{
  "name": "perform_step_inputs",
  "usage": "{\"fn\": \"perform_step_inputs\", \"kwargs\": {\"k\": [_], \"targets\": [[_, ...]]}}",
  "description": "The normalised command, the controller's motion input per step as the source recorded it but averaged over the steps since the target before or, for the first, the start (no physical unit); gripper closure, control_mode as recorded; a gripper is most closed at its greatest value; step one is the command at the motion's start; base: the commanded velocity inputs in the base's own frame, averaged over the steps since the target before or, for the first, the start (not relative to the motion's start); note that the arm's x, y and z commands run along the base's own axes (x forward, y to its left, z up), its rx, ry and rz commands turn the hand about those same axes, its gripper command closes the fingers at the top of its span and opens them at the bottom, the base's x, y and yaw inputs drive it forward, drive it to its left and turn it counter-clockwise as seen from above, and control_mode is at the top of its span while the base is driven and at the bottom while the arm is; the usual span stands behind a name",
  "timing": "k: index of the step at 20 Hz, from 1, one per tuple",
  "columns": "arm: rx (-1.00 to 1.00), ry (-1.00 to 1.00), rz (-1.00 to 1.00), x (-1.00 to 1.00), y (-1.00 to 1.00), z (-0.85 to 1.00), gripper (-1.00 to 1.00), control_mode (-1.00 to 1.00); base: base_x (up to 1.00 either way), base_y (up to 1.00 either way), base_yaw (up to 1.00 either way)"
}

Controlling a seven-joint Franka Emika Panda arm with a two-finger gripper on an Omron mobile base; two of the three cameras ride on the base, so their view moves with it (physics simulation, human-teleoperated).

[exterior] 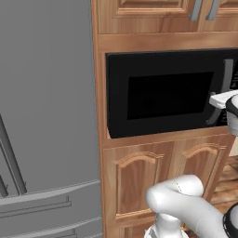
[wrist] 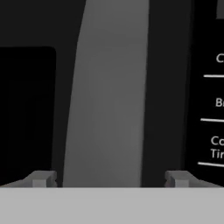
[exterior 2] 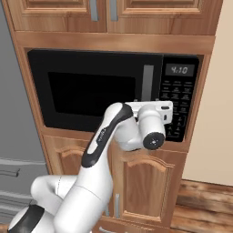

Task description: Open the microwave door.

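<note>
While lined up square on the handle (wrist: 107, 96), gripper (wrist: 109, 180) spread wide, bar between fingers, nothing clamped. Microwave door (exterior 2: 91, 88) shut in wooden cabinet (exterior 2: 150, 43); rigid, glossy (likely slippery), best gripped mid-handle.

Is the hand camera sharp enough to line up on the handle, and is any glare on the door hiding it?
Hand view: soft and blurred this close, yet the grey handle reads clearly between the open gripper fingertips. Left base view: the microwave door is evenly lit, no glare. Right base view: sharp, the clock digits legible; the arm covers the handle's lower part.
</note>
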Motion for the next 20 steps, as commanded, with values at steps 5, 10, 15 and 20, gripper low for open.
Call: {"fn": "perform_step_inputs", "kwargs": {"k": [5,10,15,20], "targets": [[0.01,0.00,0.03,0.63,-0.01,-0.06,1.00,-1.00,0.00,0.00,0.00],[0.00,0.03,0.03,-0.35,-0.12,0.00,1.00,-1.00,0.00,0.00,0.00],[0.00,0.03,0.13,-1.00,-0.46,0.00,1.00,-1.00,0.00,0.00,0.00],[0.00,0.00,0.19,-1.00,-0.54,0.00,1.00,-1.00,0.00,0.00,0.00]]}}
